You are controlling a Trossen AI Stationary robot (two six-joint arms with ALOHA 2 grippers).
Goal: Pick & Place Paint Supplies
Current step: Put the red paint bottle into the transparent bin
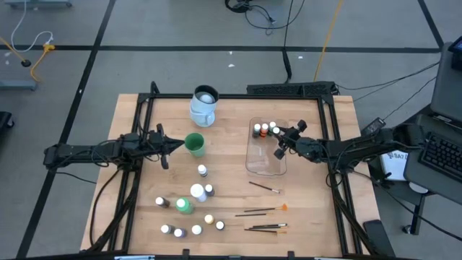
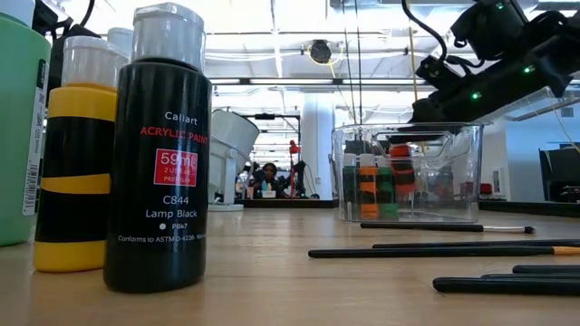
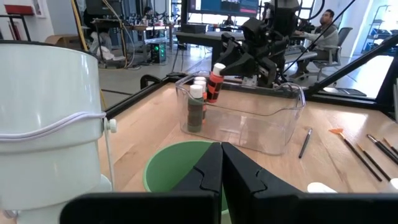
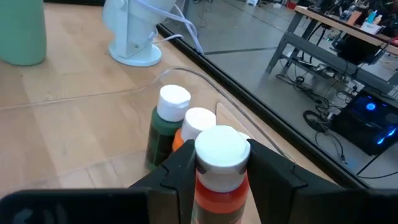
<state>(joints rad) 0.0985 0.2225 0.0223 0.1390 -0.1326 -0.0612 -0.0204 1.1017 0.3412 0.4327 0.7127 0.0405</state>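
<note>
A clear plastic tub (image 1: 264, 160) stands right of the table's centre, with three small white-capped bottles (image 1: 265, 128) upright at its far end. My right gripper (image 1: 281, 146) reaches in over the tub from the right, shut on an orange-red white-capped bottle (image 4: 219, 180), next to a green bottle (image 4: 163, 134). Loose small bottles (image 1: 202, 171), a larger green bottle (image 1: 185, 206) and dark-handled brushes (image 1: 263, 212) lie on the near half of the table. My left gripper (image 3: 221, 167) hovers shut at the left, beside a green cup (image 1: 194, 144). My right gripper pinches the orange-red bottle by its white cap (image 4: 219, 152), with one finger (image 4: 176, 174) on each side. The fingers come from the table's right side, slanting slightly down. The bottle (image 3: 215, 84) leans tilted at the tub's far end; its base is hidden.
A white-and-pale-blue mug (image 1: 204, 106) stands at the far centre. A black bottle (image 2: 159, 154) and a yellow one (image 2: 77, 154) stand close before the low camera. The table frame's black rails (image 1: 326, 130) run along its edges.
</note>
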